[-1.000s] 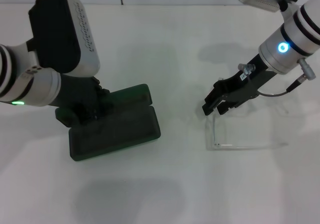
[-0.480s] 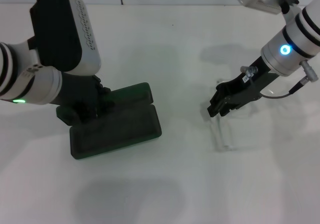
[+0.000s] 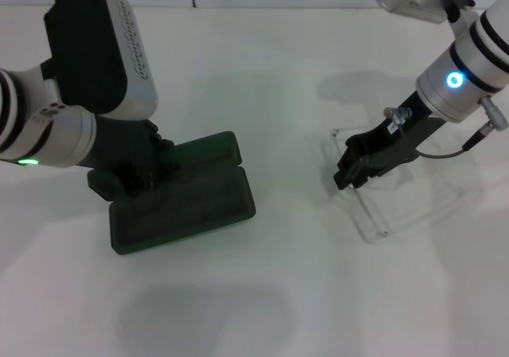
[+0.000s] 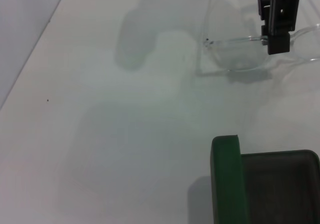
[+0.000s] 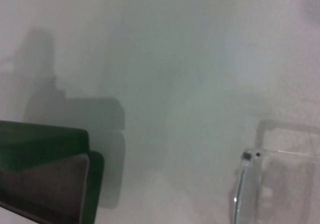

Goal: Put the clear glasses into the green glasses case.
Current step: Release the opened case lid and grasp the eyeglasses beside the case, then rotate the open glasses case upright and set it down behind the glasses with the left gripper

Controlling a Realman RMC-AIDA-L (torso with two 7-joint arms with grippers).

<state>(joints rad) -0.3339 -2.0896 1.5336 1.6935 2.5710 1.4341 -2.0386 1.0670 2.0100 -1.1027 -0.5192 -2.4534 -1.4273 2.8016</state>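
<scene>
The green glasses case [image 3: 191,202] is held open above the left of the white table, with its lid [image 3: 203,150] on the far side. Its green edge also shows in the left wrist view [image 4: 226,184] and the right wrist view [image 5: 45,149]. My left gripper [image 3: 135,170] grips the case's back edge toward the left. The clear glasses [image 3: 364,210] are at the right, tilted, their lens frame reaching toward the front. My right gripper [image 3: 347,178] is closing on their frame; the left wrist view shows its black fingers [image 4: 277,34] at the clear glasses [image 4: 235,54].
Bare white table [image 3: 270,293] lies between the case and the glasses and in front of both. A wall seam runs along the far edge. The bulky left forearm [image 3: 95,47] hangs over the back left.
The right gripper has shifted slightly right and toward the front, and the glasses have swung with it: their lens frame now angles toward the front right. The left arm and case stayed put.
</scene>
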